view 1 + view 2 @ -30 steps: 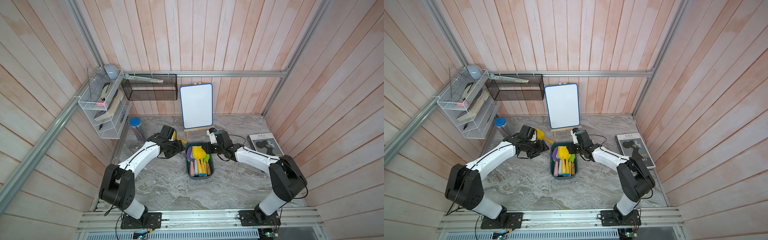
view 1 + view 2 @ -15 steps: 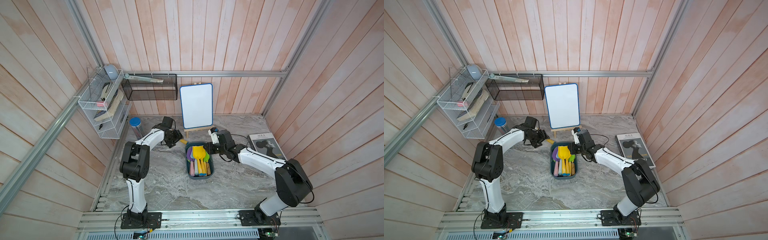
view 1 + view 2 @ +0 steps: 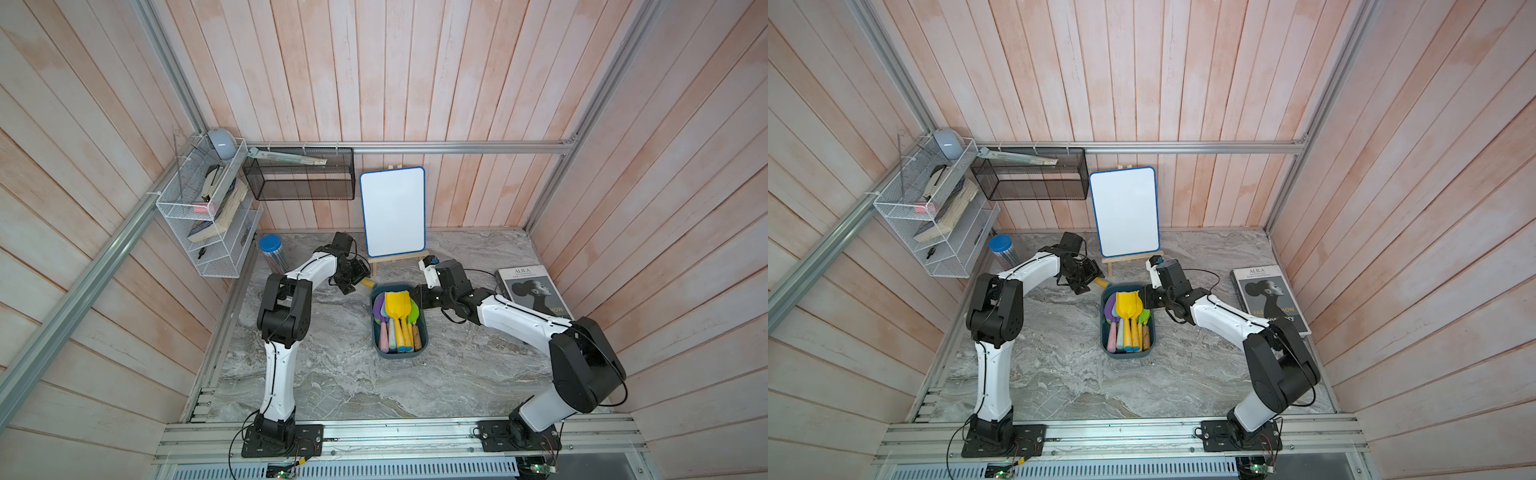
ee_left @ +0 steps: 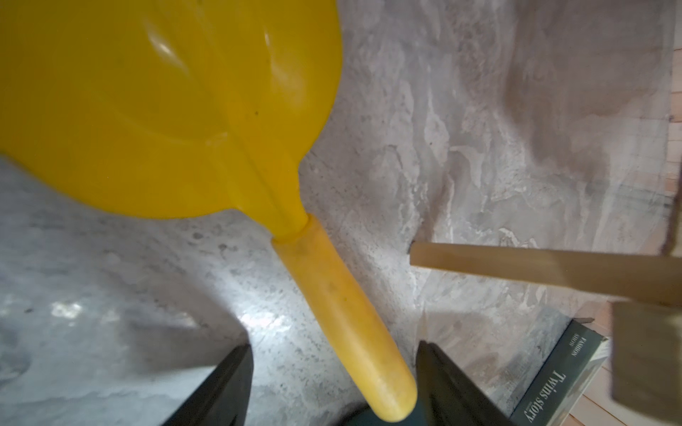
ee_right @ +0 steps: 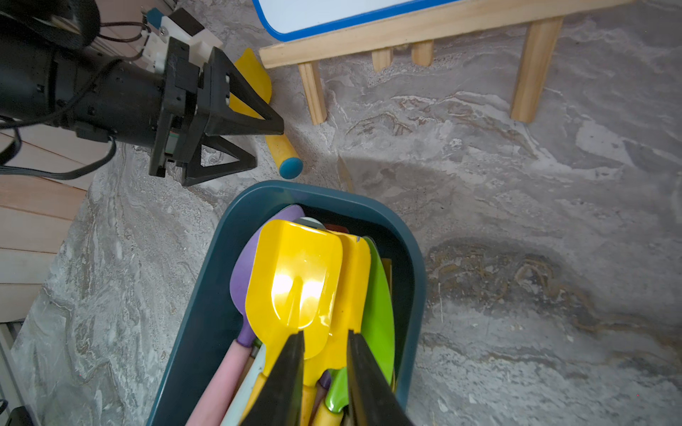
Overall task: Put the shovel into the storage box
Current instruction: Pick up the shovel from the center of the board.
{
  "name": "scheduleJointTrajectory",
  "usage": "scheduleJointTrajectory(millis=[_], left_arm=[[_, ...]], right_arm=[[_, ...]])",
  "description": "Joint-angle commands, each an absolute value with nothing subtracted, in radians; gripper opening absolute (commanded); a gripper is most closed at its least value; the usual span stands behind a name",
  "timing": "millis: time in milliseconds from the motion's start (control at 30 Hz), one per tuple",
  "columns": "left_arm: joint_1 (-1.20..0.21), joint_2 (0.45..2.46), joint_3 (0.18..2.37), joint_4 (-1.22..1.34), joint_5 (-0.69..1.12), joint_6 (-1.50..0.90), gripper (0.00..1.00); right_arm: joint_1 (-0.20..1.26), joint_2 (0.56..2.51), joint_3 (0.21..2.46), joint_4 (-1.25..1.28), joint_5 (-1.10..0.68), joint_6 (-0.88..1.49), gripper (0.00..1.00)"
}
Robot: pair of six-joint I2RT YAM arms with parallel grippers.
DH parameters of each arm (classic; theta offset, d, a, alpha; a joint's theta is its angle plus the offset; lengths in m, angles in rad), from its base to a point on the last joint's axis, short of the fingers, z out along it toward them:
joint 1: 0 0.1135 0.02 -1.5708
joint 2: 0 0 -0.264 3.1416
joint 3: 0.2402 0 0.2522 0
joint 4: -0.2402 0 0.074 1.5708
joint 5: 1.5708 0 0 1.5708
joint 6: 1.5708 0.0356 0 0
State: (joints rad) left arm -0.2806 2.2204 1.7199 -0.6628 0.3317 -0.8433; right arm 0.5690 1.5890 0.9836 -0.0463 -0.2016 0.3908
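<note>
A grey marbled surface (image 3: 332,374) covers the floor of a wood-panelled booth. Behind the storage box stands a whiteboard (image 3: 392,212) on a small wooden easel. The storage box (image 3: 399,355), a dark teal tub, sits mid-surface and already holds a bundle of bright toy shovels (image 3: 397,309), blades at its far end.

My right hand (image 5: 324,332) hangs over that far end of the box. Its two fingers are a narrow gap apart above the top yellow blade, and I cannot tell whether it pinches anything. My left hand (image 5: 268,145) is low, just outside the box's far left corner, fingers spread wide and gripping nothing.

The shovel (image 4: 332,295) I am after is yellow with a blue-capped handle. It lies flat on the surface just beyond that same corner, outside the box, blade pointing away from it. Its handle runs between my left fingers its end close by the right-hand one, with clear space only on the left.

I judge this to be the grasp step: the reach is still being finished, the squeeze has not begun. Next I should centre and close my left fingers on the handle, lift it clear of the rim, carry it over the box and release it on top of the others.
</note>
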Motion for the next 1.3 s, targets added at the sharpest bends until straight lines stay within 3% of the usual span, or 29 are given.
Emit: scheduleJointTrajectory(millis=[0,500,1267], left_arm=[[-0.303,2.280,1.790,-0.729,0.317,-0.849,0.75],[-0.354,2.376,1.851,-0.913,0.224,-0.879,0.74],[-0.308,2.298,1.651,-0.904,0.092,-0.913,0.51]], right_arm=[[0.549,1.563,0.952,-0.041,-0.216,0.379,0.27],[0.461,1.468,0.825,0.026,-0.292,0.364,0.27],[0.400,1.404,0.738,0.061,-0.354,0.358,0.24]])
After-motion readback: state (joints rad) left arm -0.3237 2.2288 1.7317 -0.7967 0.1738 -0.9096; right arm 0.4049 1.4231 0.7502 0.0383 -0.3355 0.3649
